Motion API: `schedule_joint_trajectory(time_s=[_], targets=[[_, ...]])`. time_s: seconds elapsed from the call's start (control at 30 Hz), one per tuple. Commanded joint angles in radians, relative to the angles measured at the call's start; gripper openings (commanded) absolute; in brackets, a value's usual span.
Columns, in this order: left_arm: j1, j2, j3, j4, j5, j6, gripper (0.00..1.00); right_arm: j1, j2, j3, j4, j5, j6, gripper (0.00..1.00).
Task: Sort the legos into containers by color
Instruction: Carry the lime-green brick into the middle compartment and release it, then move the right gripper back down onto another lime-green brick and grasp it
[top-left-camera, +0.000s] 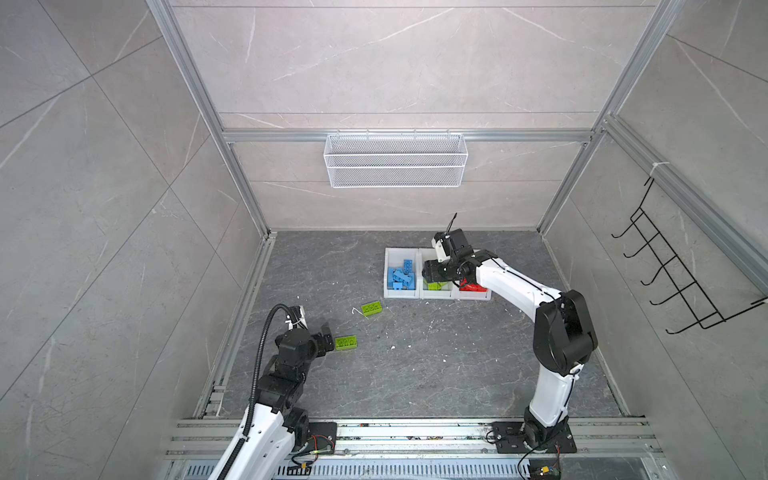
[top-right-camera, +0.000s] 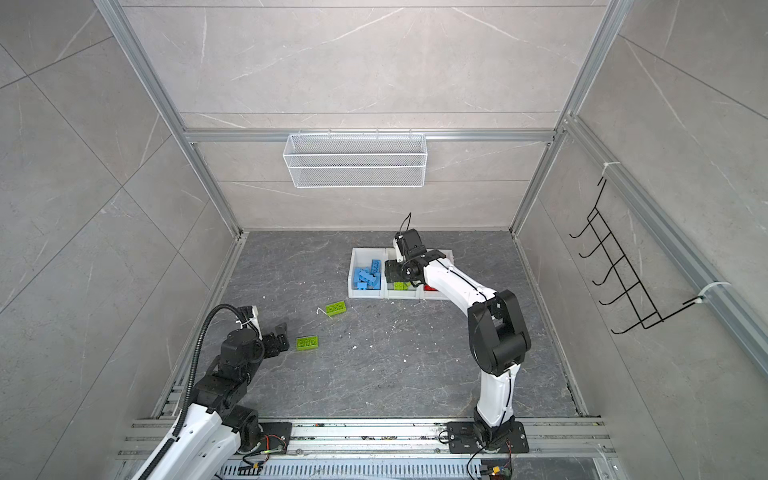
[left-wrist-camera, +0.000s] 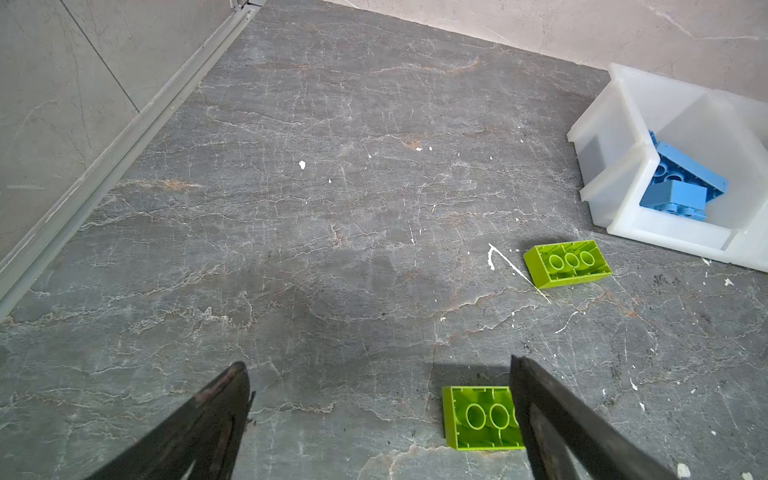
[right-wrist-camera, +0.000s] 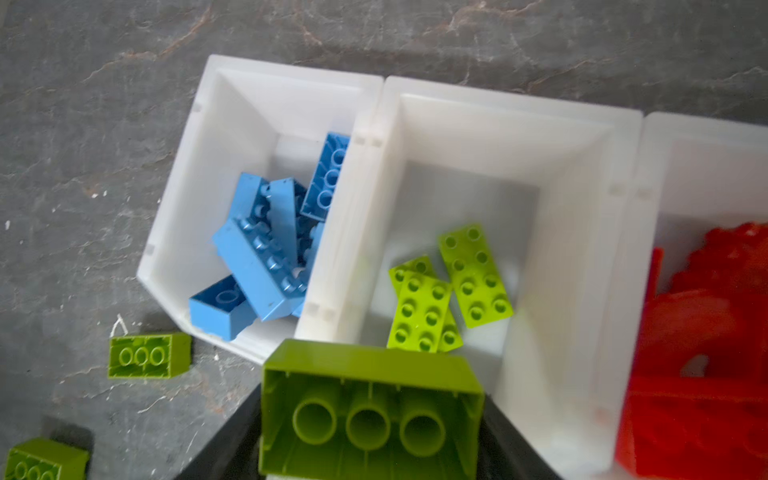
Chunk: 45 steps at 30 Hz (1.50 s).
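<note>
Nearest the robot base, the left gripper (top-left-camera: 329, 338) sits low over the bench (top-left-camera: 415, 374) with its jaws fully apart and nothing between them. The near green brick (top-left-camera: 345, 343) lies studs-down just beside one finger, not yet grasped. Farther out, the far green brick (top-left-camera: 371, 308) also lies loose on the bench, short of the bins.

Beyond it stand the containers (top-left-camera: 401, 294), three joined white bins in one row. The bin on the left of both top views holds the blue bricks (top-left-camera: 401, 276). The middle bin holds the green bricks (right-wrist-camera: 449, 291). The third bin holds the red bricks (right-wrist-camera: 698, 374). No blue or red piece shows on the bench.

The right gripper (top-left-camera: 430, 274) hangs above the middle bin, clamped on the held brick (right-wrist-camera: 370, 407), which is green with its hollow underside toward the wrist camera.

Status: sorting appears nearly complete. Outstanding items are one release into the middle bin and two green pickups.

Obstructions: the right arm covers the middle and third bins, so a left-arm delivery would likely have to wait. White flecks (top-left-camera: 392, 347) litter the bench. The wire basket (top-left-camera: 395, 160) on the back wall and the hook rack (top-left-camera: 673, 270) on the side wall are well clear.
</note>
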Motion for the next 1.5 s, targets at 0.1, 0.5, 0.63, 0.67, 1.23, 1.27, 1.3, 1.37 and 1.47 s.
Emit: schedule_joint_trajectory(time_s=[0.1, 0.5, 0.63, 0.67, 1.23, 1.27, 1.3, 1.37, 1.47], targets=[[0.006, 0.002, 0.036, 0.037, 0.010, 0.012, 0.99, -0.040, 0.124, 0.125, -0.029, -0.030, -0.038, 0.67], [0.011, -0.012, 0.032, 0.034, 0.012, 0.012, 0.99, -0.041, 0.095, 0.160, -0.097, 0.004, -0.044, 0.89], [0.012, -0.019, 0.030, 0.032, 0.012, 0.010, 0.99, 0.012, -0.030, 0.050, -0.025, -0.083, -0.073, 0.88], [0.013, -0.021, 0.029, 0.032, 0.012, 0.010, 0.99, 0.044, -0.065, 0.020, -0.008, -0.098, -0.099, 0.88], [0.052, -0.173, -0.010, -0.017, 0.003, -0.018, 0.99, 0.499, 0.088, -0.043, 0.227, -0.249, -0.341, 0.85], [0.054, -0.173, -0.009, -0.017, 0.003, -0.018, 0.99, 0.505, 0.113, -0.020, 0.214, -0.244, -0.352, 0.85], [0.053, -0.169, -0.008, -0.016, 0.005, -0.018, 0.99, 0.513, 0.143, 0.009, 0.194, -0.237, -0.367, 0.85], [0.054, -0.154, -0.006, -0.010, 0.009, -0.016, 0.99, 0.532, 0.188, 0.056, 0.167, -0.232, -0.386, 0.84], [0.054, -0.124, 0.003, -0.002, 0.013, -0.014, 0.99, 0.561, 0.256, 0.128, 0.120, -0.219, -0.399, 0.84]])
